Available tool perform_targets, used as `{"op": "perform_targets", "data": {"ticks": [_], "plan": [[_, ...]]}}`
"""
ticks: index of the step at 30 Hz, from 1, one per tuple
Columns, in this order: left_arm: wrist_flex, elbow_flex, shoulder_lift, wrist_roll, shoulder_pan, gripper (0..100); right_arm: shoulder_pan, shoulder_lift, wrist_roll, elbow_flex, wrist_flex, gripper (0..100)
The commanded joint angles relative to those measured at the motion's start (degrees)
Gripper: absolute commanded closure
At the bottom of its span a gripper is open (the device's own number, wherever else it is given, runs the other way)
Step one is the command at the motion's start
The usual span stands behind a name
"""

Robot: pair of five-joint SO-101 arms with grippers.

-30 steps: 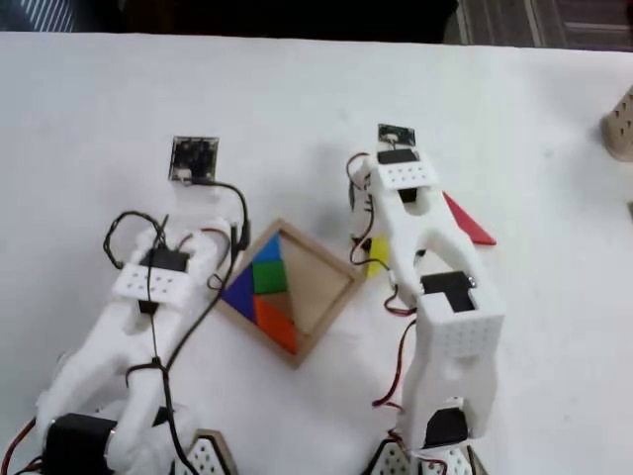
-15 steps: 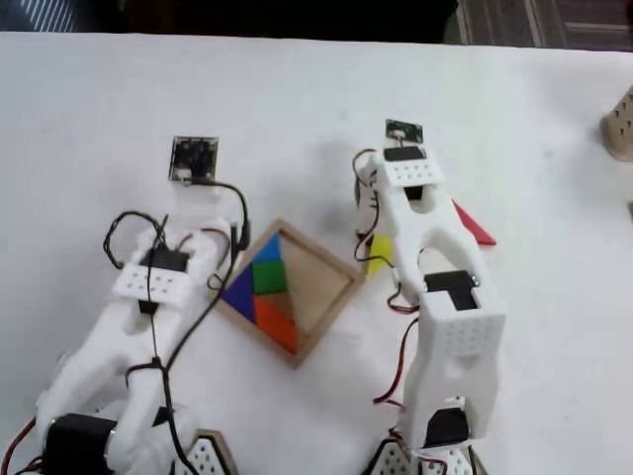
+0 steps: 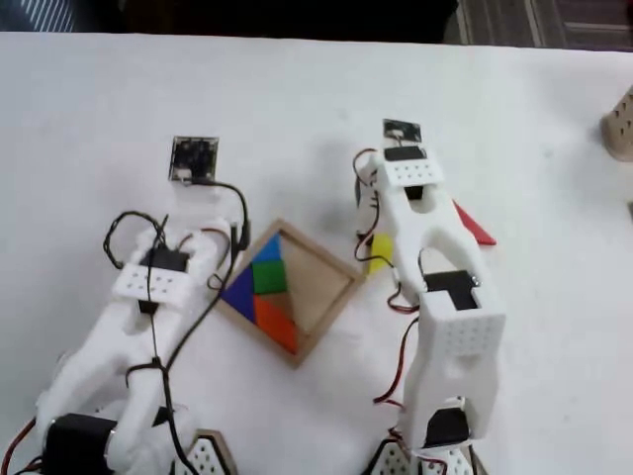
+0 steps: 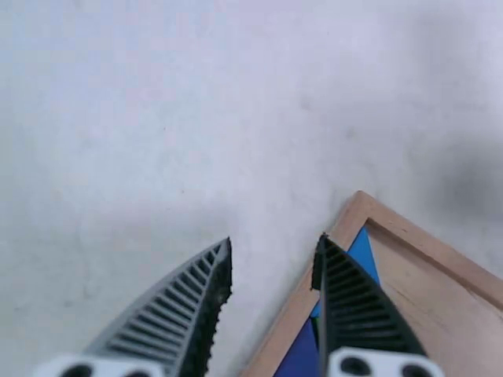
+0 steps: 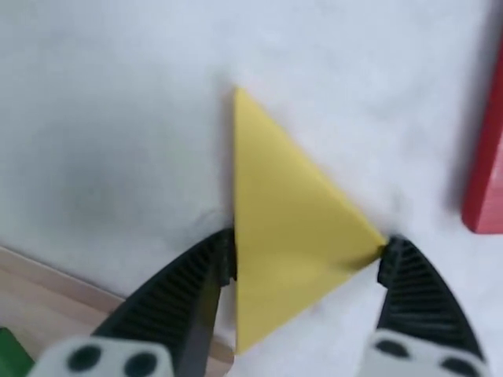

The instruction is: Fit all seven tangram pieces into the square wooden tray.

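Nearest the arm bases, the square wooden tray (image 3: pixel 326 289) sits corner-on betw. the two arms. Its half toward the left arm is packed w/ two blue pieces (image 3: pixel 240 293), a green piece (image 3: pixel 267 275) and an orange-red piece (image 3: pixel 278 324); the half toward the right arm is bare wood. The left gripper (image 4: pixel 273 259) hangs at the tray's corner on its own side, moderately open and holding nothing, one finger over the rim, the other over the white table (image 3: pixel 297 109). The right gripper (image 5: pixel 308 251) is on the yellow triangle (image 5: pixel 283 212), which lies flat on the table just off the tray's corner on that arm's side. One finger meets the triangle's long edge, the other its opposite corner, so the grip runs across the long axis. It looks pinched, prob. ready to lift. The right arm is plainly the nearer one. The empty half lies close beside the triangle, so the carry is short, but its long edge likely needs turning to match the gap. Farther out, a red triangle (image 3: pixel 476 230) lies on the table, partly under the right arm, apart from the yellow one.
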Motion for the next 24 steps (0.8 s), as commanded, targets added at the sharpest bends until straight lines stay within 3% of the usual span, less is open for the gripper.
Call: {"op": "perform_targets", "data": {"ticks": [1,15,20,24], "plan": [[-1.8,-3.0,-0.2,-0.7,-0.7,82,1.0,-4.1,3.6,-2.5,0.2,75.4],[-1.8,-3.0,-0.2,-0.7,-0.7,82,0.6,-4.5,10.3,-2.7,-1.1,74.8],[-1.8,-3.0,-0.2,-0.7,-0.7,82,-0.1,-5.0,13.5,-3.6,-1.3,65.9],[-1.8,-2.9,-0.2,-0.7,-0.7,82,-0.4,-4.5,15.7,-4.7,-2.2,65.1]]}}
